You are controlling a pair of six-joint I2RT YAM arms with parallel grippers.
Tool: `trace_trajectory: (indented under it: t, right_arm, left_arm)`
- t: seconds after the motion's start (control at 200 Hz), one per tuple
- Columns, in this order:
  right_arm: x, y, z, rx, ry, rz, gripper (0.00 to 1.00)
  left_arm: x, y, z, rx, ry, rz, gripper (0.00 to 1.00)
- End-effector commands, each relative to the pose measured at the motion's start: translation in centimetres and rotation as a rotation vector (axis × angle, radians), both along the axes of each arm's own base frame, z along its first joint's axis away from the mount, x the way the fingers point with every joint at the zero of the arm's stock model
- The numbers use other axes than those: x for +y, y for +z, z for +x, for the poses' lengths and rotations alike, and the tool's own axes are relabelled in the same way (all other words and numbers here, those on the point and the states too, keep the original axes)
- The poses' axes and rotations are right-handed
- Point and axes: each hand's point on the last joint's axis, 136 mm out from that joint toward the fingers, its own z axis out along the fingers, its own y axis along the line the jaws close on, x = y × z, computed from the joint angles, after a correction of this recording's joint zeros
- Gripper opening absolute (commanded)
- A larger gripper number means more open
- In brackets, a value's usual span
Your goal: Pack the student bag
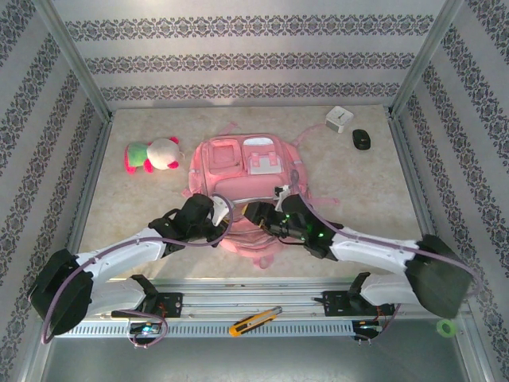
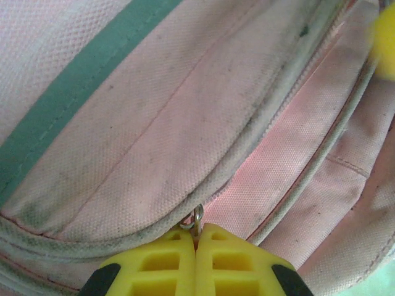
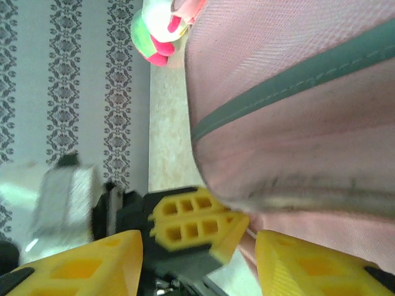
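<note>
So the student bag [image 1: 242, 179] lies flat in the middle of the worktop [image 1: 374, 183], front pockets facing up, and both arms come in low over its near edge. The left arm [image 1: 127, 251] stretches out from its base and angles inward to the right, wrist down by the bag's near left corner. In its wrist view the left pincer [image 2: 196, 233] has its yellow tips squeezed tight together, clamped on the little metal zip ring [image 2: 197, 214] that sticks out where the grey-edged flap meets the pink fabric. The right arm [image 1: 374, 251] mirrors it, reaching in leftward. The right pincer [image 3: 197, 262] has its fingers spread apart with nothing in them, hovering over the middle of the bag's lower half. A plush toy [image 1: 153, 155] lies to the bag's left, not touching it.
</note>
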Motion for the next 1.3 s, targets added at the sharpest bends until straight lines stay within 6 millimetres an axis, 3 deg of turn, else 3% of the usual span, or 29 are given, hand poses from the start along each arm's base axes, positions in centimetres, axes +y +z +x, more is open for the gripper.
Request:
trace_trajectory:
  t: [0.0, 0.205, 0.315, 0.485, 0.764, 1.099, 1.294]
  right_arm:
    - [-3.3, -0.9, -0.6, -0.003, 0.024, -0.164, 0.54]
    - [-9.6, -0.1, 2.2, -0.020, -0.020, -0.333, 0.57]
    - [-11.4, -0.9, 3.8, -0.014, -0.028, -0.392, 0.58]
    - [-10.3, -2.3, 5.1, 0.000, 0.022, -0.387, 0.56]
    - [-8.1, -4.8, 4.8, 0.029, 0.052, -0.334, 0.46]
    - [-6.7, -5.1, 4.6, 0.029, 0.031, -0.266, 0.41]
    - [-5.8, -4.9, 4.4, 0.028, 0.042, -0.253, 0.40]
  left_arm:
    - [-0.3, 0.6, 1.4, -0.037, 0.086, -0.053, 0.00]
    - [-0.6, 0.6, 1.6, -0.040, 0.086, -0.068, 0.00]
    - [-1.0, 0.6, 1.7, -0.032, 0.079, -0.080, 0.00]
    - [-1.8, 0.5, 1.4, 0.003, 0.058, -0.111, 0.00]
    - [-2.9, 0.9, 1.8, 0.022, 0.067, -0.134, 0.00]
    - [-4.0, 2.3, 2.9, -0.020, 0.139, -0.145, 0.00]
    - [-6.1, 2.8, 3.1, -0.047, 0.139, -0.154, 0.00]
